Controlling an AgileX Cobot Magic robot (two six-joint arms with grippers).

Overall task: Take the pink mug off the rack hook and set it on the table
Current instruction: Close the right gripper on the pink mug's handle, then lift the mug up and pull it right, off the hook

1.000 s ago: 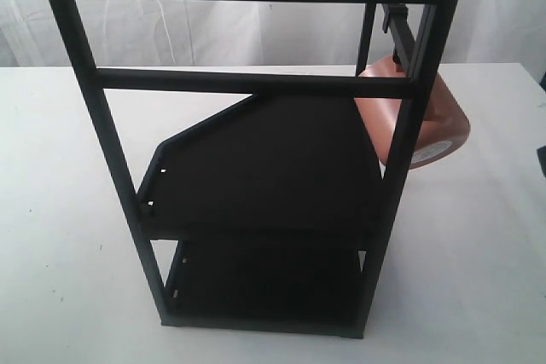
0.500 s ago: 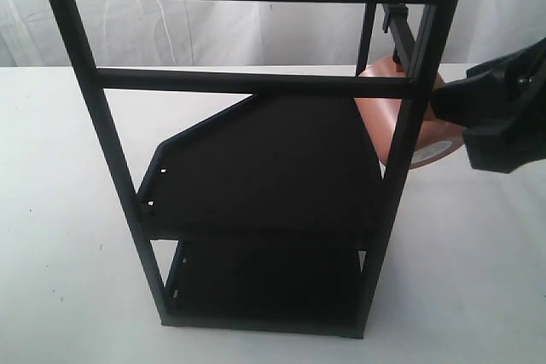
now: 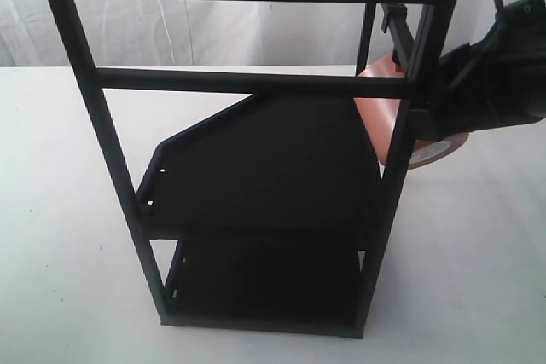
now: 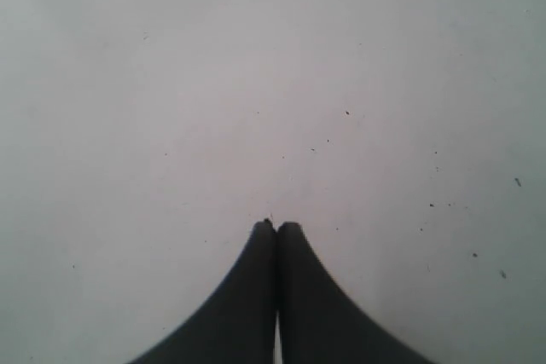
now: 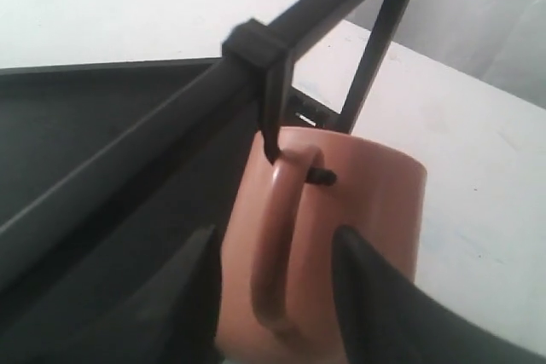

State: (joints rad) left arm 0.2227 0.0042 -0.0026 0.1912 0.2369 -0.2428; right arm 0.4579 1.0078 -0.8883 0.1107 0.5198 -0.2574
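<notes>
The pink mug (image 3: 374,118) hangs tilted by its handle (image 5: 271,245) from the rack hook (image 5: 271,117), a short black peg on the rack's upper side bar (image 3: 401,23). A whitish label (image 3: 430,153) shows on its base. My right gripper (image 5: 275,234) is open right at the mug, one finger on either side of the handle and not closed on it. In the exterior view its black arm (image 3: 499,70) covers the mug's right side. My left gripper (image 4: 275,225) is shut with nothing in it, over the bare white table (image 4: 256,83).
The tall black frame rack (image 3: 256,83) stands mid-table with two dark shelves (image 3: 264,168). Its right front post (image 3: 409,125) crosses in front of the mug. White tabletop (image 3: 51,210) stretches left and right of the rack, and a pale curtain hangs behind.
The right arm came in from the right edge, rose and closed in on the hanging mug. The mug and rack have not moved.
</notes>
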